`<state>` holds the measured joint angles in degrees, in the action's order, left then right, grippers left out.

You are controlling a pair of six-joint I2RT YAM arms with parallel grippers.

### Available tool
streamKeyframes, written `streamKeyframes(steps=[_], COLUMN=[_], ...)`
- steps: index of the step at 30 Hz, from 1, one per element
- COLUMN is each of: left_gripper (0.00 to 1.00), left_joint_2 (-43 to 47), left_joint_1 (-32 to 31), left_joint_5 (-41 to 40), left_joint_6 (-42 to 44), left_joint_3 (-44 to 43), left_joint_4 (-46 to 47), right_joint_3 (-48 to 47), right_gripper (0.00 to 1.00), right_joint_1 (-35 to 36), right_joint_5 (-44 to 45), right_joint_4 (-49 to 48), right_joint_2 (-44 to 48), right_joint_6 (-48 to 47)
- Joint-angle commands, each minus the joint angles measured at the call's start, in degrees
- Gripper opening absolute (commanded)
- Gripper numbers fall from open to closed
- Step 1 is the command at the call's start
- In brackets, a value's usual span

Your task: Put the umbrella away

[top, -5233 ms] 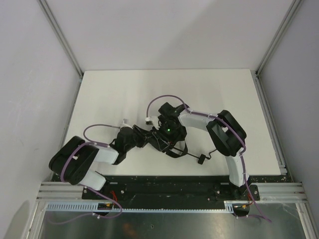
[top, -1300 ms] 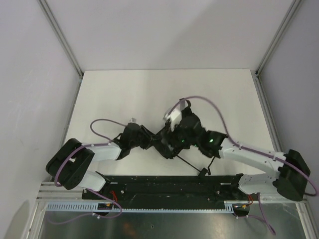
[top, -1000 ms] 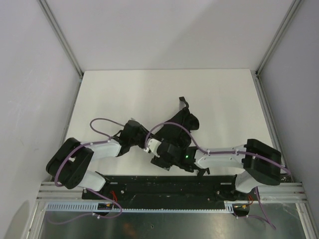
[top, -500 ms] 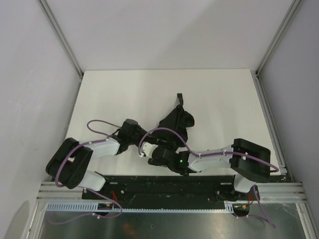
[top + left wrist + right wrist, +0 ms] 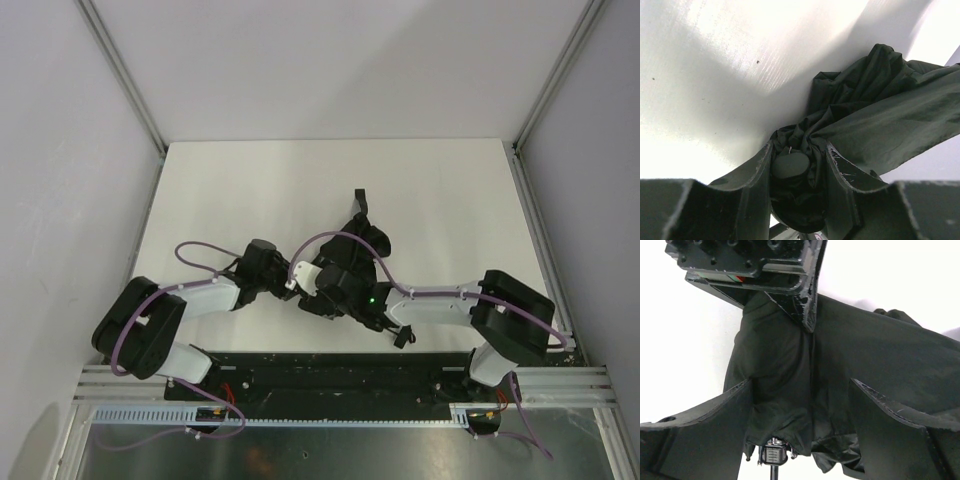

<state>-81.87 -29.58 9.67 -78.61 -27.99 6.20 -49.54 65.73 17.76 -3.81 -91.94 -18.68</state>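
Observation:
The black umbrella [image 5: 366,240] lies half collapsed in the middle of the white table [image 5: 230,190], its strap [image 5: 360,200] pointing to the far side and its handle [image 5: 402,336] near the front edge. My left gripper [image 5: 287,283] is shut on the umbrella's gathered top end, with the round cap [image 5: 789,165] and bunched fabric [image 5: 890,115] between its fingers [image 5: 761,167]. My right gripper [image 5: 318,290] is open, and its fingers [image 5: 730,405] straddle the loose canopy [image 5: 865,355] without pinching it. The shaft and runner [image 5: 771,456] show below the fabric. The left gripper [image 5: 765,270] shows just ahead of it.
Purple cables loop over both arms, one over the umbrella [image 5: 345,240]. The right arm's elbow [image 5: 515,320] sits low at the front right. Grey walls and metal frame posts [image 5: 125,75] enclose the table on three sides.
Over five seconds my right arm swung from the umbrella's far side round to its near side. In the last half second its wrist moved away from the front edge onto the canopy. The left gripper stayed put.

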Motion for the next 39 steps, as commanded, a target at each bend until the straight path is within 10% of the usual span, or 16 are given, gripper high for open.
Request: streamKeyframes(steps=[1, 13, 22, 33, 39], left_gripper=[0.0, 0.0, 0.0, 0.87, 0.99], left_joint_2=[-1.47, -1.97, -0.77, 10.26, 21.14], left_joint_1=[0.14, 0.31, 0.95, 8.09, 11.16], left_joint_5=[-1.69, -1.44, -2.59, -4.89, -2.98], left_joint_6=[2.65, 2.19, 2.06, 10.62, 14.31], left_joint_3=[0.32, -0.51, -0.68, -0.25, 5.05], left_joint_4=[-10.07, -11.22, -11.58, -11.42, -7.86], right_joint_3=[-1.95, -2.84, -2.91, -1.97, -2.08], right_gripper=[0.79, 0.75, 0.07, 0.0, 0.0], right_joint_1=[-1.23, -1.71, -4.61, -14.47, -20.96], right_joint_5=[-4.98, -5.0, -8.59, -34.34, -49.2], right_joint_4=[-3.24, -0.9, 6.96, 8.3, 6.32], right_joint_2=[-2.64, -6.14, -14.73, -17.0, -20.8], right_joint_6=[0.83, 3.02, 4.91, 10.89, 15.08])
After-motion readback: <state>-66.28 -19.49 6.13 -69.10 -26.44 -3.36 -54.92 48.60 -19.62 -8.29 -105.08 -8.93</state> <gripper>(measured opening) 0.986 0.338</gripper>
